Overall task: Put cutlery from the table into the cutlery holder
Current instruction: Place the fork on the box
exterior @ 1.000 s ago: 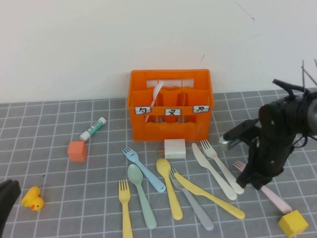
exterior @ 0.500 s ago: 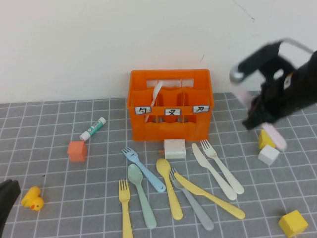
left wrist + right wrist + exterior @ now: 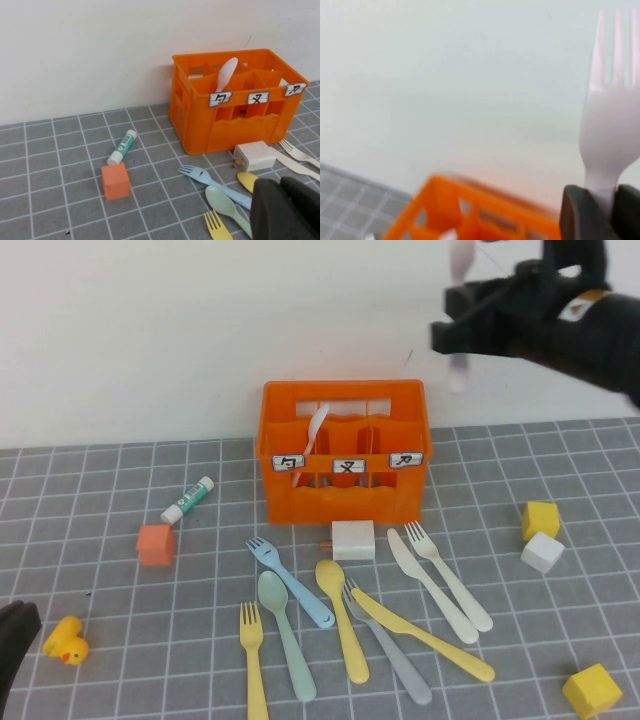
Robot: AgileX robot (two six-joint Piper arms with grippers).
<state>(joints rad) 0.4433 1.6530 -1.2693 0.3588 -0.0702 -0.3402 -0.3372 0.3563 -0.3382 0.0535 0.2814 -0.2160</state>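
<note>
Right gripper [image 3: 462, 320] raised near the table's [image 3: 100, 620] far edge, above the crate's [image 3: 345, 455] right end, pinching pink fork [image 3: 612, 115] upright. Left gripper [image 3: 285, 210] at near-left corner, fingers not discernible.

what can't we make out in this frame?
- left gripper: a dark mass cut off by the left wrist view's edge, fingers unseen; high view shows only a dark corner.
- pink fork: handle hidden inside the right gripper; in the high view it is a blur.
- cutlery holder: contents hidden by its walls except one white spoon.
</note>
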